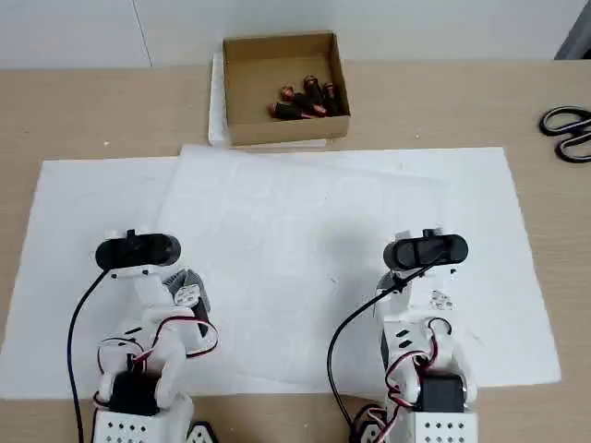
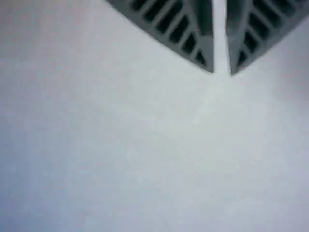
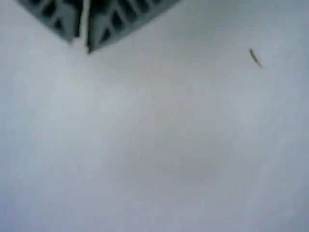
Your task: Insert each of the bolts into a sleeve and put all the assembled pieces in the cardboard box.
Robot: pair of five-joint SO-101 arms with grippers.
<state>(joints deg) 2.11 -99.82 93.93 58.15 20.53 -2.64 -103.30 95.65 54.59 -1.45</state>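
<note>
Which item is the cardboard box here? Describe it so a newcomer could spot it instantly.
Start at the wide white paper sheet covering the table; at its far edge sits the cardboard box. It is the one open brown container, with a cluster of dark assembled pieces inside, unlike the flat black scissors at the right edge.

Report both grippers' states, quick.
Left gripper: closed, holding nothing.
Right gripper: closed, holding nothing.

The wooden bench (image 1: 83,106) carries white paper sheets (image 1: 305,221) (two, overlapping), a cardboard box (image 1: 235,92) and scissors (image 1: 565,132).
</note>
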